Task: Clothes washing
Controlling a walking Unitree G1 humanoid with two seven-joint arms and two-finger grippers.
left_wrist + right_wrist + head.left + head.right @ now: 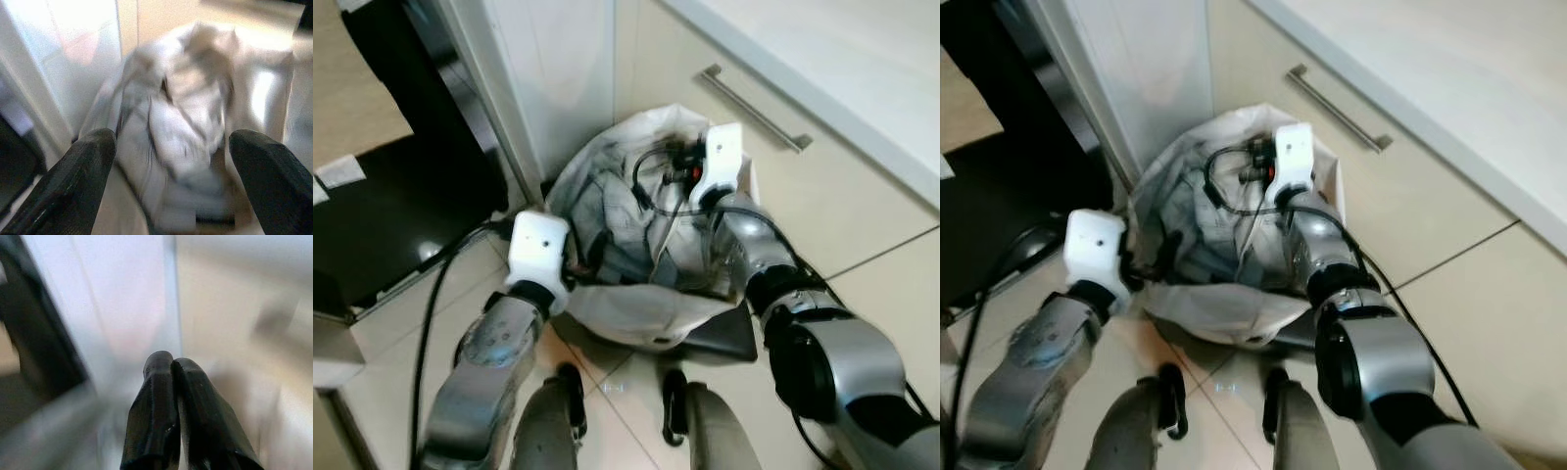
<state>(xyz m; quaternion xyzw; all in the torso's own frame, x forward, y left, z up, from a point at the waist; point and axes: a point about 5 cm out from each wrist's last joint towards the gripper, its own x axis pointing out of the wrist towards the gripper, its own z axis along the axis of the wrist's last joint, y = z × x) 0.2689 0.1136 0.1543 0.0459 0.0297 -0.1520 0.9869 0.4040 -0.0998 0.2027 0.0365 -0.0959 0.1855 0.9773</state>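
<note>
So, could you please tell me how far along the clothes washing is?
Early stage: the grey clothes sit in the white laundry bag on a low black box. The open left end effector faces them; the shut right end effector grips nothing. Lifting and loading remain.

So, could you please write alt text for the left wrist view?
The left gripper, its two black fingers spread wide, points at a white laundry bag stuffed with crumpled grey clothes. The picture is blurred; a white panel stands beside the bag.
</note>
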